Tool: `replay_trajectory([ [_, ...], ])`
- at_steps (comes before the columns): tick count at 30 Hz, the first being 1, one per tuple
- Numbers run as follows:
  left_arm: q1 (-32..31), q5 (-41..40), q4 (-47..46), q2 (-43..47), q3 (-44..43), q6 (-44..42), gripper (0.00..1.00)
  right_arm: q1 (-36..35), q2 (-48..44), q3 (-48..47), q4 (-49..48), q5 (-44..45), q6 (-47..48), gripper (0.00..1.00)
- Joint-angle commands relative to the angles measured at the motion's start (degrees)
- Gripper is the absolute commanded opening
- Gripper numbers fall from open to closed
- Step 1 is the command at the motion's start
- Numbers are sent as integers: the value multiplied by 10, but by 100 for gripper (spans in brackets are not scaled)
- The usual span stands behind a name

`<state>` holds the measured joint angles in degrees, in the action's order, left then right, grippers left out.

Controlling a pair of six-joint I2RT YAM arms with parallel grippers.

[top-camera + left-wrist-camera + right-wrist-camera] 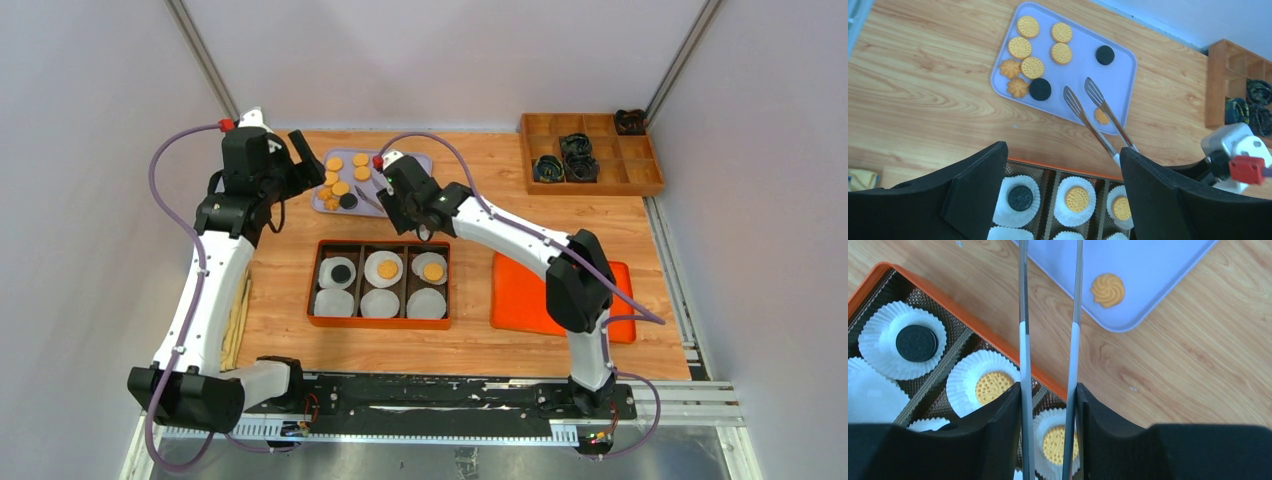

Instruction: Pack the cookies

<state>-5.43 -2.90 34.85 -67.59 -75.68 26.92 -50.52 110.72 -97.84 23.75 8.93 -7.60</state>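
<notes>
My right tool [1048,402] is clamped on the handles of the metal tongs [1022,315], whose blades stand apart over the near edge of the lavender tray [1120,70]. A swirl cookie [1107,290] lies flat on the tray beside the blades. The rest of the cookies [1032,67], golden and black, sit mostly on the tray's left part. Three more lie in paper liners [878,395] in the far row of the orange box [380,322], one black and two golden. My left tool [1063,155] hovers above the bench [923,100], fingers wide apart.
</notes>
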Motion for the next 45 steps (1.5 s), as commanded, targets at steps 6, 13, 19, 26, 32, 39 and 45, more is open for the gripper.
replay_trajectory([
  [6, 0, -55, 18, 29, -25, -27, 89, 8, 83, -82, 21, -73, 9, 45],
  [13, 0, -50, 18, 26, -20, -29, 89, 8, 110, -87, 24, -78, 8, 46],
  [19, 0, -51, 18, 24, -18, -30, 89, 8, 141, -126, 33, -80, 5, 46],
  [26, 0, -55, 18, 27, -16, -32, 89, 8, 176, -174, 58, -74, 0, 44],
  [32, 0, -51, 18, 23, -16, -31, 89, 9, 174, -171, 59, -40, -5, 26],
  [39, 0, -47, 18, 27, -22, -32, 89, 12, 128, -148, 43, 6, 13, 1],
  [45, 0, -44, 20, 33, -28, -31, 89, 15, 48, -88, 21, 17, 23, 0],
])
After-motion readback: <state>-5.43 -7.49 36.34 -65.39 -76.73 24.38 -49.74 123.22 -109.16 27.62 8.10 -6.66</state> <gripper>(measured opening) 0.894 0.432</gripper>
